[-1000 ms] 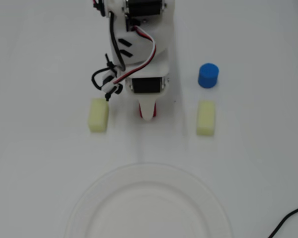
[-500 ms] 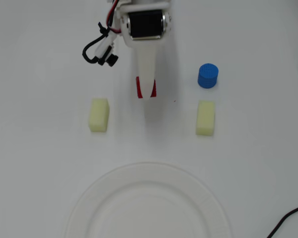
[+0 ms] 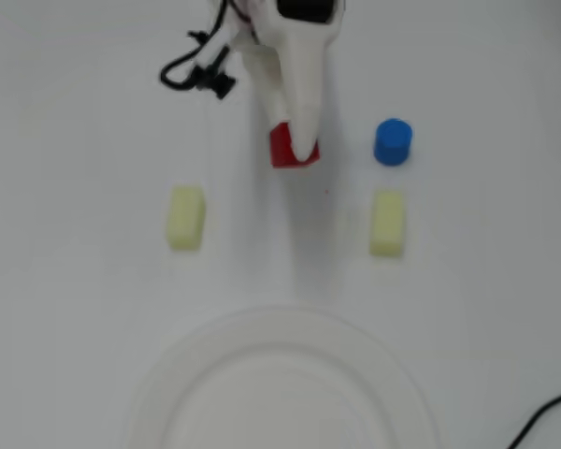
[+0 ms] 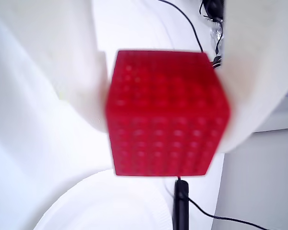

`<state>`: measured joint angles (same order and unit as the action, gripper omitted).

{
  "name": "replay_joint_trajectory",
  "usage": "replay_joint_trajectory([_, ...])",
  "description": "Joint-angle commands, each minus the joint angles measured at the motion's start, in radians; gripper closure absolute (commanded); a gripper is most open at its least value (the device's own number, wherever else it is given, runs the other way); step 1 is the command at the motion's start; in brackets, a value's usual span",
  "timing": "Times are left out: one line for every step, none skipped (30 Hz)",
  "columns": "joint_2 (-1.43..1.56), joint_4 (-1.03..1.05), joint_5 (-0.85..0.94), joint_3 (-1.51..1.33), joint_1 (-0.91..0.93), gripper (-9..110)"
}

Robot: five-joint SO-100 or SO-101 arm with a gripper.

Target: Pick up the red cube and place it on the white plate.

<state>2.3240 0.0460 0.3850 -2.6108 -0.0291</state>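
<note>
White tabletop [image 3: 93, 309] everywhere, pretty plain setup, lit evenly from above. From the overhead view the white plastic arm [image 3: 299, 56] reaches in from the top edge, with a bundle of black cable [image 3: 192, 70] hanging off its left side.

So the gripper [image 3: 297, 150] is clamped on the small deep-red cube with the bumpy textured faces [image 3: 285, 147]. In the overhead view one long white finger [image 3: 304, 103] lies right across the cube's top-right part, so only its left and bottom edges peek out. The wrist view makes it clearer: the cube [image 4: 168, 112] fills the middle of the picture, squeezed between a white finger on the left [image 4: 62, 72] and one on the right [image 4: 259, 72], both pressed against its sides. It's lifted clear of the table.

Around it in the overhead view: a blue cylinder [image 3: 392, 141] just to the right of the cube, a pale yellow foam block [image 3: 387, 224] below that, and another pale yellow block [image 3: 186, 217] off to the lower left. The big round white disposable plate [image 3: 168, 383] sits at the bottom of the overhead view, well apart from the cube. In the wrist view the plate's rim [image 4: 86, 201] shows under the cube. A black cord [image 3: 542, 416] crosses the overhead view's bottom right corner.
</note>
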Motion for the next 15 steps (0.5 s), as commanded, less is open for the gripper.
replay_joint_trajectory([-0.173, -0.091, 0.006, 0.118, 0.012, 102])
replay_joint_trajectory([-0.215, -0.098, 0.006, 0.147, 0.014, 102])
replay_joint_trajectory([-0.252, -0.104, -0.002, 0.178, 0.015, 102])
replay_joint_trajectory([-0.284, -0.107, -0.006, 0.204, 0.017, 102])
replay_joint_trajectory([-0.313, -0.117, -0.023, 0.23, 0.017, 102])
replay_joint_trajectory([-0.344, -0.127, -0.026, 0.253, 0.015, 102])
replay_joint_trajectory([-0.377, -0.132, -0.023, 0.279, 0.012, 102])
replay_joint_trajectory([-0.41, -0.14, -0.028, 0.307, 0.009, 102])
replay_joint_trajectory([-0.442, -0.141, -0.026, 0.333, 0.008, 102])
replay_joint_trajectory([-0.474, -0.141, -0.026, 0.362, 0.008, 102])
replay_joint_trajectory([-0.506, -0.141, -0.029, 0.391, 0.008, 101])
replay_joint_trajectory([-0.54, -0.141, -0.034, 0.42, 0.011, 101])
replay_joint_trajectory([-0.574, -0.141, -0.041, 0.451, 0.014, 101])
replay_joint_trajectory([-0.609, -0.141, -0.048, 0.483, 0.017, 101])
replay_joint_trajectory([-0.643, -0.14, -0.052, 0.518, 0.021, 101])
